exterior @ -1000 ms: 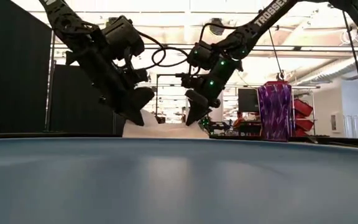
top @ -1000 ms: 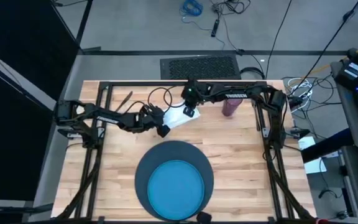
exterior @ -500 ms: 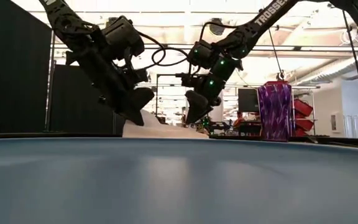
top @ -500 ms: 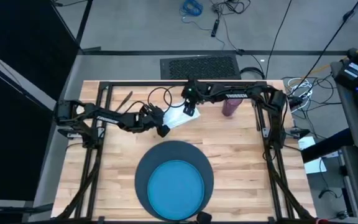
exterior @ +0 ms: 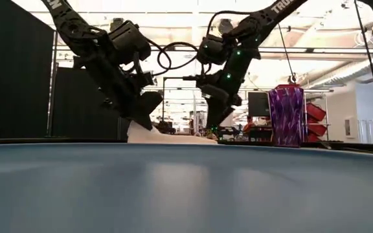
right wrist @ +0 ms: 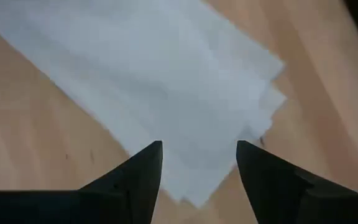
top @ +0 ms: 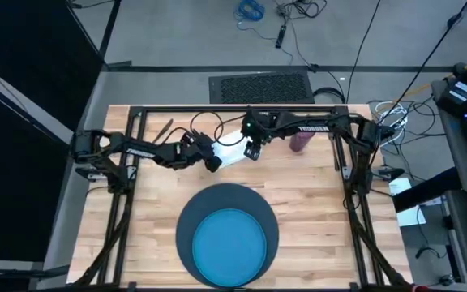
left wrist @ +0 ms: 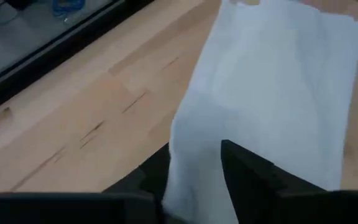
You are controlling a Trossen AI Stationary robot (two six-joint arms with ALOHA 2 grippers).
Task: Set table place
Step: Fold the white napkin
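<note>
Left end effector (left wrist: 194, 171) is gripping the white napkin (top: 232, 151) on the counter (top: 314, 195); right end effector (right wrist: 197, 163) is hovering, fingers spread, over its other edge.

floor: grey, cables (top: 250, 10) | floor vent (top: 261, 87) | left: black panel (top: 23, 122)
</note>
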